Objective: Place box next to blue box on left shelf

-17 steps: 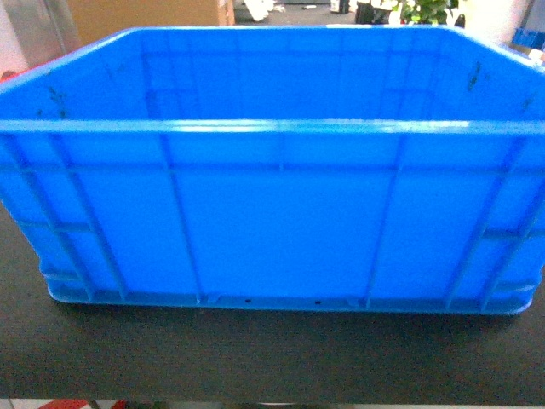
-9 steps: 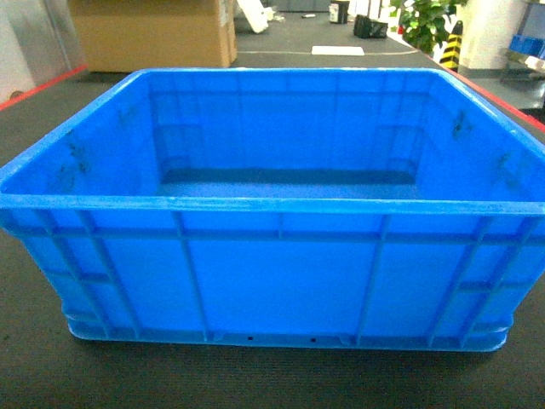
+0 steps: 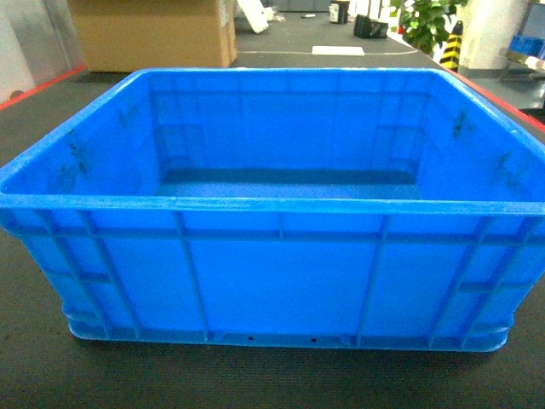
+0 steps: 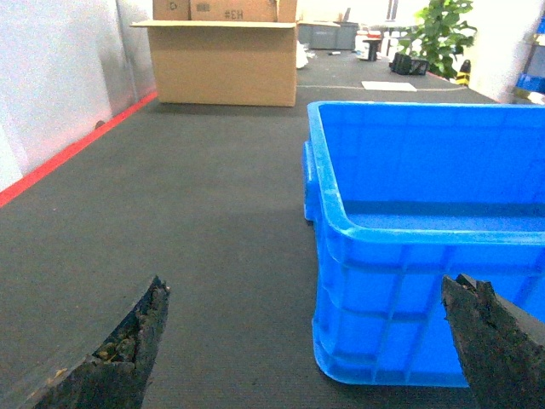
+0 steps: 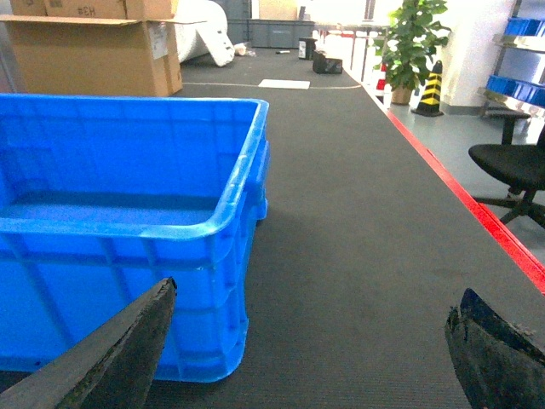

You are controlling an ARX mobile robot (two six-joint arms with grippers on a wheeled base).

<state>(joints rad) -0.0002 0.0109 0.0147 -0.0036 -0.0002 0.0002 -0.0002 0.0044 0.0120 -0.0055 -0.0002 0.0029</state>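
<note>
Dark ribbed matting (image 3: 272, 383) runs across the whole floor, edged by a red line (image 5: 477, 213) along the right of the right wrist view, with a cardboard box (image 4: 223, 60) at the upper left of the left wrist view and a potted plant (image 5: 411, 43) and a black office chair (image 5: 511, 166) towards the upper right of the right wrist view.

My blue crate (image 3: 272, 213) sits on the matting, filling most of the head view, empty, its long ribbed wall facing me. I see a steel shelf with blue boxes only in the background, not beside it, so I judge this to be the very start: the pickup, with carrying and placing all to come.

My left gripper (image 4: 311, 341) is spread wide, one finger at the lower left of its frame and the other at the lower right, the crate's near left corner between and beyond them, not touched. My right gripper (image 5: 311, 349) is spread just as wide, low at the bottom of its frame, the crate's right corner ahead of its left finger, also apart from it.

Both arms are held low and forward, flanking the crate's two near corners. Next I would need to bring each gripper in to the rolled rim on its own side and close evenly before lifting
</note>
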